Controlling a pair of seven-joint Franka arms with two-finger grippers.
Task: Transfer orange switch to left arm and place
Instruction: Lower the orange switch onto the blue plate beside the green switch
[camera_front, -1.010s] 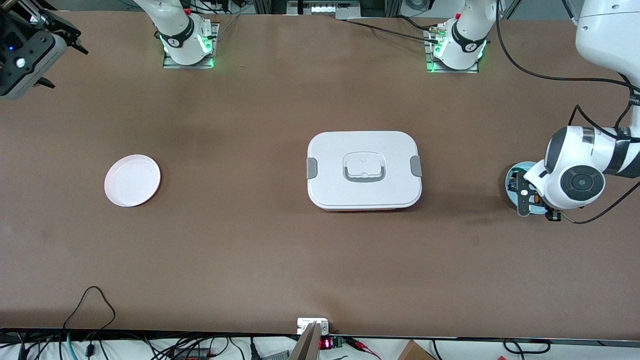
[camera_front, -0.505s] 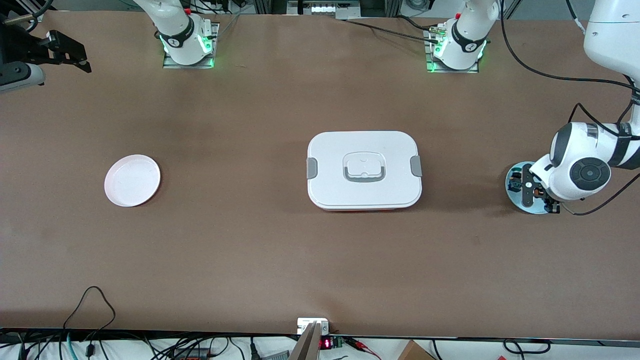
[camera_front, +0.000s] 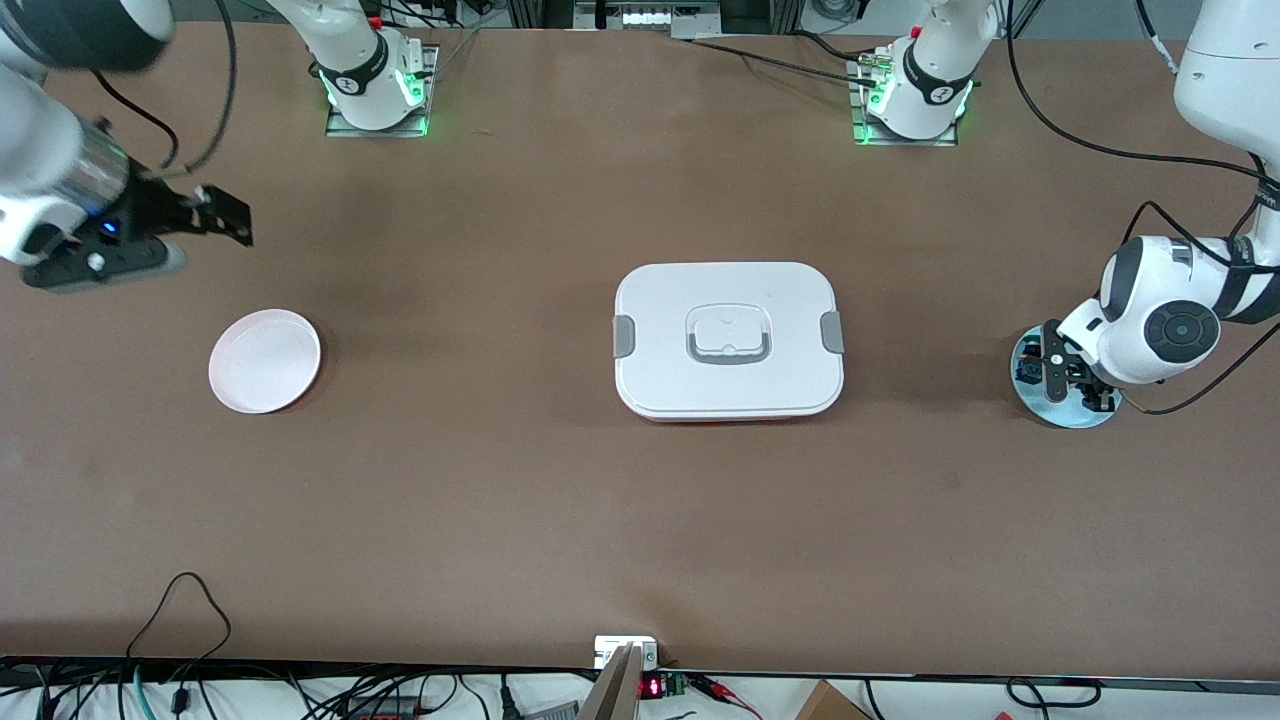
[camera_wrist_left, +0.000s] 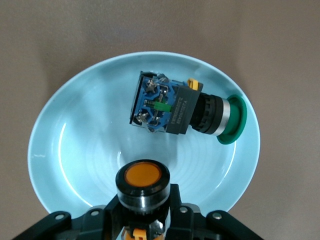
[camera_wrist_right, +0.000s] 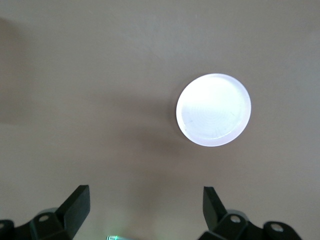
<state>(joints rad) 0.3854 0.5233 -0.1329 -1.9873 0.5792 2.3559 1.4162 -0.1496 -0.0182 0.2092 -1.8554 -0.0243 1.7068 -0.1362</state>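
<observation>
While the left gripper sits low inside the pale blue dish at the left arm's end of the table, its fingers are closed on the orange switch. The left wrist view shows the switch standing with its round orange face up, its black ribbed collar clamped between the two black fingers, and its base over the dish floor; whether it is touching the floor cannot be told. A second component lies on its side in the same dish: a blue-bodied switch with a green cap, close to the orange switch but not touching it.

The box stands at mid-table, lid on, grey clasps at both ends, a thin red edge showing along its bottom. It is well apart from the blue dish and from both grippers.

The right gripper hangs in the air over bare table toward the right arm's end, near the white plate but not above it. Its fingers are spread wide and hold nothing. The right wrist view confirms the plate lying flat with nothing on it.

Both arm bases are lit green.
</observation>
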